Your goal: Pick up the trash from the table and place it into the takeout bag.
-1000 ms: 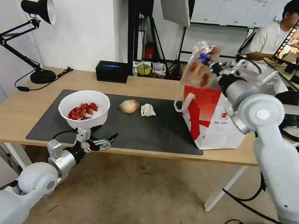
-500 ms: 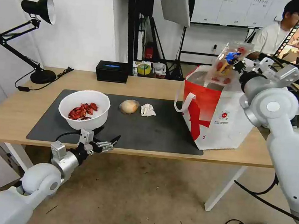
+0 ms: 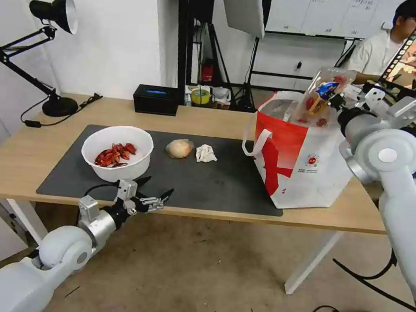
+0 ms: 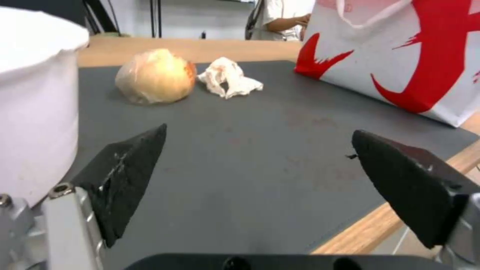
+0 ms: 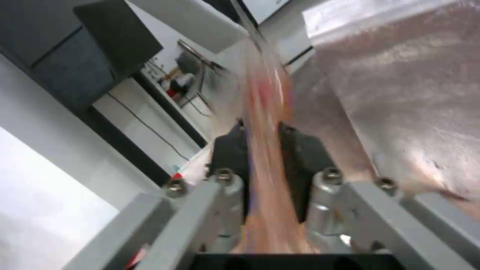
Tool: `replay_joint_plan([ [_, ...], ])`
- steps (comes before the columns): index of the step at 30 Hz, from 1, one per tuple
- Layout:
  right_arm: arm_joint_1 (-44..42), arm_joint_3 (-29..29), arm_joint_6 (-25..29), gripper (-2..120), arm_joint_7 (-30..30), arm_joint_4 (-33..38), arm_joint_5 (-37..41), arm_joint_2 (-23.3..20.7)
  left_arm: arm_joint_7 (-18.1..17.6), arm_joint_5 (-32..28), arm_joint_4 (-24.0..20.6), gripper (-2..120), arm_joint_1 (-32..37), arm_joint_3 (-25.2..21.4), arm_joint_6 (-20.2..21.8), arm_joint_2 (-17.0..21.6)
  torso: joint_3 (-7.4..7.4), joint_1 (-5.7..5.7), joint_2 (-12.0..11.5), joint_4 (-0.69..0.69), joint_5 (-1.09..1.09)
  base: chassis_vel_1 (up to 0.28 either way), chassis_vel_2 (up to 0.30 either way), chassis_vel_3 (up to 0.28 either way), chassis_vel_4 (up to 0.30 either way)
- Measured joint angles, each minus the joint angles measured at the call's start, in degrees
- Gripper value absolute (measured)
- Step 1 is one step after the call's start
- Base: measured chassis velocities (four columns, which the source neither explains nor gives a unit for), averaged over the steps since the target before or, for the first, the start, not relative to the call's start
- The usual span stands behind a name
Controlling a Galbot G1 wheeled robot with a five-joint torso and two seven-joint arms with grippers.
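Right tool (image 3: 336, 96) is opening to release the clear two-compartment plastic tray with red scraps (image 3: 323, 96), with it still on edge over the open mouth of the red-and-white boxy takeout bag with silver foil lining (image 3: 302, 156); in the right wrist view I see the black pads (image 5: 231, 150) either side of the tray's rim, foil just beside. I judge the step in hand to be the drop of the first item. The release is already under way at the bag's mouth, though the white loop handle (image 3: 253, 140) and the floppy walls could catch the tray.

Left tool (image 4: 260, 176) hangs spread and empty at the near edge of the light-wood table (image 3: 23, 155), beside the white bowl of red shells (image 3: 117, 152). The round tan bun-like lump (image 4: 156, 76) and crumpled white napkin (image 4: 228, 77) lie near each other on the dark grey mat (image 4: 260, 142), with open mat between them and the bag.
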State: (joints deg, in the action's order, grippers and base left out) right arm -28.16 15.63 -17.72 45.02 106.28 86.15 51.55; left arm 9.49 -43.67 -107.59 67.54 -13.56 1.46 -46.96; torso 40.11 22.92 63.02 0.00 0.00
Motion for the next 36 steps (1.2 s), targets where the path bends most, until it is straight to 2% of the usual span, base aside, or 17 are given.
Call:
replay_joint_plan([
  [1, -0.19, 0.02, -0.07, 25, 0.65, 0.28, 0.47, 0.13, 0.15, 0.10, -0.02, 100, -0.08, 0.10, -0.07, 0.15, 0.00, 0.00, 0.00, 0.00, 0.00, 0.000, 0.000, 0.000, 0.000],
  [2, -0.19, 0.02, -0.07, 25, 0.65, 0.28, 0.47, 0.13, 0.15, 0.10, -0.02, 100, -0.08, 0.10, -0.07, 0.15, 0.00, 0.00, 0.00, 0.00, 0.00, 0.000, 0.000, 0.000, 0.000],
  [5, -0.92, 0.16, -0.26, 39, 1.38, 0.66, 1.08, 0.36, 0.24, 0.08, -0.03, 100, -0.51, 0.16, -0.12, 0.74, 0.00, 0.00, 0.00, 0.00, 0.00, 0.000, 0.000, 0.000, 0.000],
  [6, -0.92, 0.16, -0.26, 39, 1.38, 0.66, 1.08, 0.36, 0.24, 0.08, -0.03, 100, -0.51, 0.16, -0.12, 0.74, 0.00, 0.00, 0.00, 0.00, 0.00, 0.000, 0.000, 0.000, 0.000],
  [9, -1.34, 0.36, -0.50, 53, 1.39, 0.84, 1.40, 0.51, 0.25, -0.12, -0.06, 100, -0.50, -0.12, -0.13, 1.21, 0.00, 0.00, 0.00, 0.00, 0.00, 0.000, 0.000, 0.000, 0.000],
  [10, -1.34, 0.36, -0.50, 53, 1.39, 0.84, 1.40, 0.51, 0.25, -0.12, -0.06, 100, -0.50, -0.12, -0.13, 1.21, 0.00, 0.00, 0.00, 0.00, 0.00, 0.000, 0.000, 0.000, 0.000],
  [11, -1.45, 0.44, -0.64, 61, 1.35, 0.98, 1.56, 0.47, 0.25, -0.18, -0.20, 100, -0.39, -0.31, -0.14, 1.36, 0.00, 0.00, 0.00, 0.01, 0.00, 0.000, 0.000, 0.000, 0.000],
  [12, -1.45, 0.44, -0.64, 61, 1.35, 0.98, 1.56, 0.47, 0.25, -0.18, -0.20, 100, -0.39, -0.31, -0.14, 1.36, 0.00, 0.00, 0.00, 0.01, 0.00, 0.000, 0.000, 0.000, 0.000],
  [19, -1.45, 0.51, -0.92, 91, 0.91, 1.75, 2.07, -0.02, 0.25, -0.49, -0.64, 100, -0.26, -0.60, -0.16, 1.34, 0.00, 0.00, 0.00, 0.00, 0.00, 0.000, 0.000, 0.000, 0.000],
  [24, -1.48, 0.54, -0.80, 99, -0.90, 2.33, 2.04, -0.40, 0.24, -0.52, -0.80, 100, 0.02, -0.76, -0.17, 1.22, 0.00, 0.00, 0.00, 0.01, 0.00, 0.000, 0.000, 0.000, 0.000],
  [29, -3.37, 1.22, -0.04, 100, -7.86, 5.97, -0.57, -2.47, 0.18, -1.20, -1.55, 100, 0.48, -1.28, 0.44, 1.36, 0.00, 0.00, 0.00, 0.00, 0.00, 0.000, 0.000, 0.000, 0.000],
  [33, -4.83, 1.54, -0.21, 100, -10.74, 8.04, -1.05, -3.54, 0.13, -1.50, -1.75, 100, 0.69, -1.94, 0.52, 1.55, 0.00, 0.00, 0.00, 0.00, 0.00, 0.000, 0.000, 0.000, 0.000],
  [36, -8.92, 1.47, -1.05, 100, -16.29, 10.93, -5.09, -5.29, -0.03, -1.57, -1.91, 100, 1.40, -2.91, 0.45, 1.50, -0.01, 0.00, 0.00, 0.00, 0.00, 0.000, 0.000, 0.000, 0.000],
])
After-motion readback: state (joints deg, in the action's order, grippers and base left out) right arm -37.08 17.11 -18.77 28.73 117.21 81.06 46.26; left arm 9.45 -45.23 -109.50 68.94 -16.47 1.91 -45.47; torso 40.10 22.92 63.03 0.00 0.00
